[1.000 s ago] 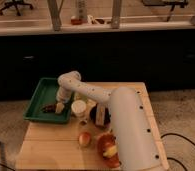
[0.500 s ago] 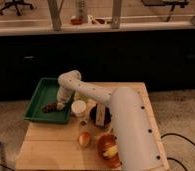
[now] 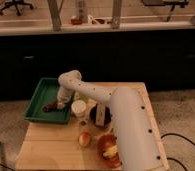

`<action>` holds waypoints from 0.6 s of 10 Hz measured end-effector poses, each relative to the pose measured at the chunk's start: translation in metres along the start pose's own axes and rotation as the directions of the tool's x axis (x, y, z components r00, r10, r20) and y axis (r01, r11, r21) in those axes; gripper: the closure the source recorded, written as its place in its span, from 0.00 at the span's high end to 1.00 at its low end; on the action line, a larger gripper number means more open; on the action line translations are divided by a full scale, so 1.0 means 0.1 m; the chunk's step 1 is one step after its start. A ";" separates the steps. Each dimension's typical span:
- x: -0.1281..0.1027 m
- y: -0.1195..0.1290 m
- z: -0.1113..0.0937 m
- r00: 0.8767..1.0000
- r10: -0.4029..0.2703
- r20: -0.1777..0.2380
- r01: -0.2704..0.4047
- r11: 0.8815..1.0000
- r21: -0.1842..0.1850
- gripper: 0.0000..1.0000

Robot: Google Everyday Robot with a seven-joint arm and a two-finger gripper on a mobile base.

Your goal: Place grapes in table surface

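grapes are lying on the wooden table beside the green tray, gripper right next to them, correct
Not quite: the camera view shows the grapes inside the green tray, not on the table surface. The gripper is indeed right next to them.

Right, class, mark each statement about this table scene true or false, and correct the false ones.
1. The grapes lie in the green tray. True.
2. The gripper hangs over the apple. False: it is low at the green tray, next to the grapes.
3. The cup stands on the table. True.
4. The apple lies in the green tray. False: it lies on the table.
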 end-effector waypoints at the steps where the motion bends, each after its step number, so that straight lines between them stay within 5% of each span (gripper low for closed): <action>1: 0.00 0.00 0.00 1.000 0.000 0.000 0.000 1.000 0.000 0.00; 5: -0.04 0.03 -0.04 0.999 -0.035 -0.014 0.035 0.999 -0.006 0.00; 6: -0.25 0.06 -0.12 0.996 -0.085 -0.016 0.085 0.996 -0.010 0.00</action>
